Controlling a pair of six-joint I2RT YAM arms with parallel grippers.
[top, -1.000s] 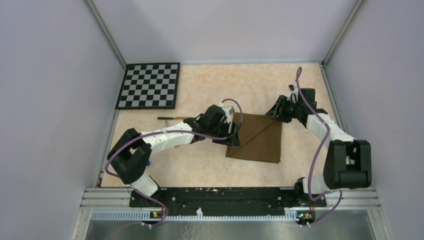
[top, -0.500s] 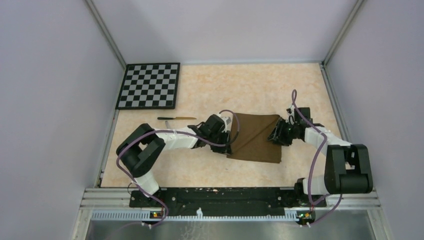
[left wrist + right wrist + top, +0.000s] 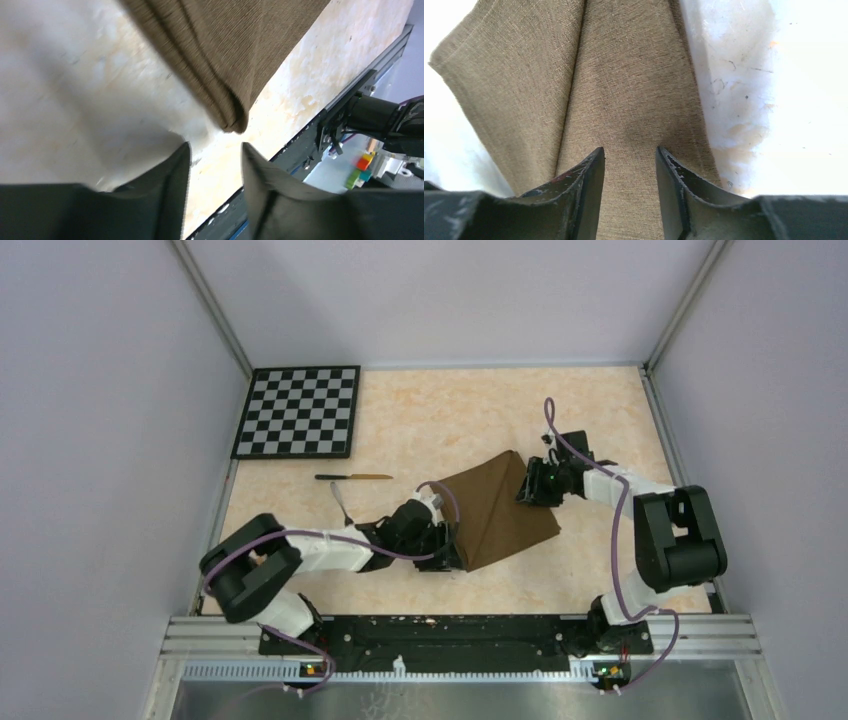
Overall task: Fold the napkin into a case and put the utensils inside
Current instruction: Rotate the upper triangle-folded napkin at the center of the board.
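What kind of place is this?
Probably a robot test cell in a laboratory: plain pale grey walls enclose a beige marbled tabletop, a black-and-white checkerboard panel lies in its far left corner, and two white-and-black robot arms are bolted to a metal rail.

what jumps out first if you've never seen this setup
The dark brown napkin, folded and askew at mid-table, draws the eye first. The left gripper sits open just short of its near corner; the right gripper straddles the cloth at its far end. A checkerboard fills the far left corner, a gold-bladed knife just in front of it.
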